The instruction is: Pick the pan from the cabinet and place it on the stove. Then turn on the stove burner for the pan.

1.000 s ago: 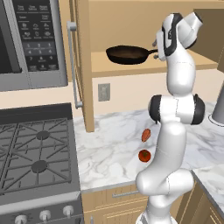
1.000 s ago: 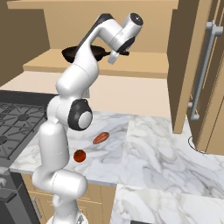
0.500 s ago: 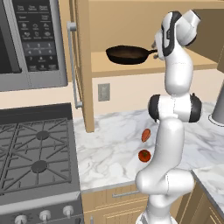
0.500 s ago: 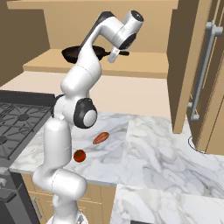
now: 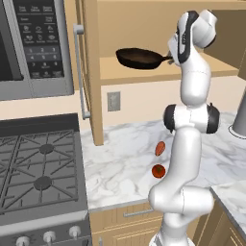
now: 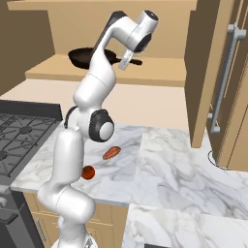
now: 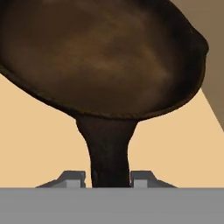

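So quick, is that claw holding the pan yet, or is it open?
Claw: closed on the handle of the pan, fingertips against both sides; the pan is being lifted off the cabinet shelf.

Pan [image 7: 105, 57] rim beyond frame edges

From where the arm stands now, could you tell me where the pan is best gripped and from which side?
Grip the pan by its long thin handle, coming from the handle end along the cabinet shelf. The bowl is wide and shallow, too broad for the jaws, while the handle points out toward the gripper, whose fingertips already flank it closely on both sides.
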Tool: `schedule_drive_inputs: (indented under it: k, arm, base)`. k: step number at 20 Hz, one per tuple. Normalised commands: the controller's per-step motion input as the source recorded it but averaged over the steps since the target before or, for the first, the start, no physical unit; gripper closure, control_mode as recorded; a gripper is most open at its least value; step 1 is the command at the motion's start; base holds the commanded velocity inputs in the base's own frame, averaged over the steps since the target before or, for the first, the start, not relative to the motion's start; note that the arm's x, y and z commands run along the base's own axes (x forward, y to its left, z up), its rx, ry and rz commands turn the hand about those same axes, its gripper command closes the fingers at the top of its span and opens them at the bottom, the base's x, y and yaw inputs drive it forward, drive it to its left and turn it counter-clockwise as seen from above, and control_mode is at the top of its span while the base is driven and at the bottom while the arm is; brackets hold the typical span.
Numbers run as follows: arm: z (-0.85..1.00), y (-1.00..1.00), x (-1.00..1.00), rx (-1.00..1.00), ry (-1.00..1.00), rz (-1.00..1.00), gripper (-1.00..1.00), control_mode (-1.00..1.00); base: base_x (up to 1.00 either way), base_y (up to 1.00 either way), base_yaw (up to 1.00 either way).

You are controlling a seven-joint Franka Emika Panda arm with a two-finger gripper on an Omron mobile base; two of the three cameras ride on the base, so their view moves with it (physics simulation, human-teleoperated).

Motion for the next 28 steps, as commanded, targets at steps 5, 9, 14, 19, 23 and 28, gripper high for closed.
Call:
schedule_drive_inputs:
  k: [5,9,14,19,23,28]
  arm:
    - [-0.28,0.0,-0.1,0.0,0.01,0.06,1.0,-1.0]
    - [-0.13,0.0,-0.44,0.0,-0.06,0.01,1.0,-1.0]
    - [-0.11,0.06,-0.57,0.0,-0.09,0.0,1.0,-1.0]
    - [-0.18,0.14,-0.68,0.0,-0.12,0.0,1.0,-1.0]
    - [-0.28,0.2,-0.68,0.01,-0.1,-0.01,1.0,-1.0]
    - [-0.29,0.08,-0.85,0.04,-0.13,-0.03,1.0,-1.0]
  base:
    - [0.0,0.0,0.0]
    - [0.0,0.0,0.0]
    - [0.0,0.0,0.0]
    - [0.0,0.0,0.0]
    - [0.0,0.0,0.0]
    - [0.0,0.0,0.0]
